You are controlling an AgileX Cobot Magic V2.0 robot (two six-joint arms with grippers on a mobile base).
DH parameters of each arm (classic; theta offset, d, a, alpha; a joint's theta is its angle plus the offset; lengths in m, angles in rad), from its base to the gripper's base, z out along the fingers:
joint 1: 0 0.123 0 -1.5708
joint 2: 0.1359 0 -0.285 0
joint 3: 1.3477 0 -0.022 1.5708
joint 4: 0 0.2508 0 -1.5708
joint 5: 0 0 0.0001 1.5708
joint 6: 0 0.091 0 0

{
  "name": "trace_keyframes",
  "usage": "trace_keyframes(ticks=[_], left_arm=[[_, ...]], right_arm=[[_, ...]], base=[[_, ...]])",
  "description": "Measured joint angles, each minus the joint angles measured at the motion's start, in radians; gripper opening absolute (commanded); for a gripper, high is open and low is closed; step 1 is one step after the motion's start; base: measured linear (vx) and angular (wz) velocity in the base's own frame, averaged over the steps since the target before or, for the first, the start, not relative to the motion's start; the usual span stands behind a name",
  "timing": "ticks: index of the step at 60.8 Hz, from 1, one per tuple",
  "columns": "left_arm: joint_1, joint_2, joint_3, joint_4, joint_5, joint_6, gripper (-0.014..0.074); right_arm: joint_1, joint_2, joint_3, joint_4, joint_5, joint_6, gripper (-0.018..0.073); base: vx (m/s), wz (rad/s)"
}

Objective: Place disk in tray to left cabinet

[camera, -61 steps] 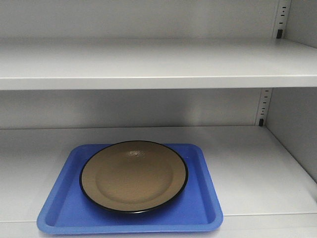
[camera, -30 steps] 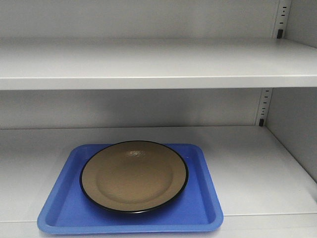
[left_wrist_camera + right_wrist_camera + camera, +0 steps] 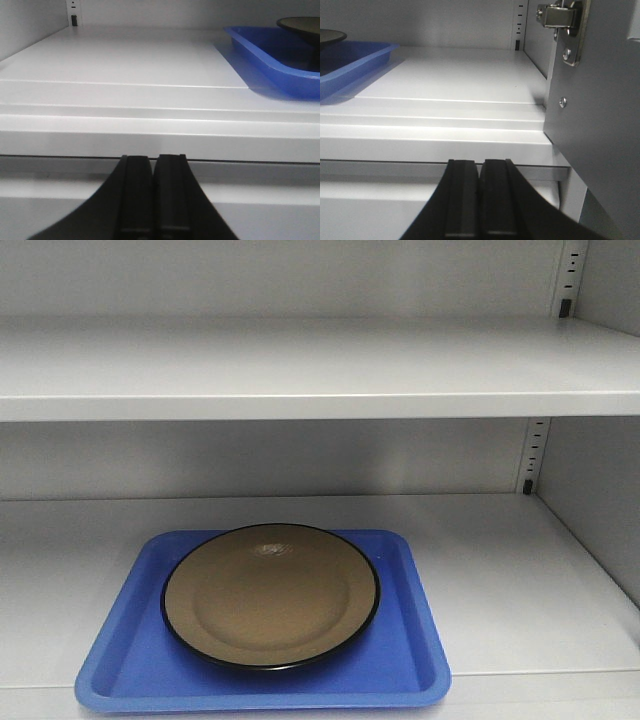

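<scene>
Front-facing view shows the tray [image 3: 262,680] lying flat on the lower shelf of the left cabinet [image 3: 560,570], near the shelf's front lip, with the disk [image 3: 270,595] resting level inside the tray, toward its back, black rim clear of the tray's side walls. Against the two earlier pictures from this view nothing has shifted: tray and disk sit in the same spot at the same angle, and no arm enters that view. Both wrist views look in from just outside and slightly above the shelf's front lip, to either side of the tray. The left gripper [image 3: 151,165] has its two black fingers pressed together with nothing between them, and the tray lies ahead and to its right, well apart. The right gripper [image 3: 480,170] is likewise clenched on nothing, with the tray ahead and to its left and the cabinet's door hinge [image 3: 562,20] above to its right. Judged from this stillness and both arms standing clear, the placement looks finished; only backing away appears left.
</scene>
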Motion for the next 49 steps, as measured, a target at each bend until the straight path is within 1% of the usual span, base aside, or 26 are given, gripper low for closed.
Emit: trace_keyframes(ticks=[49], left_arm=[[0.0, 0.0, 0.0, 0.0, 0.0, 0.0, -0.0006]], right_arm=[[0.0, 0.0, 0.0, 0.0, 0.008, -0.001, -0.0004]], base=[[0.0, 0.0]])
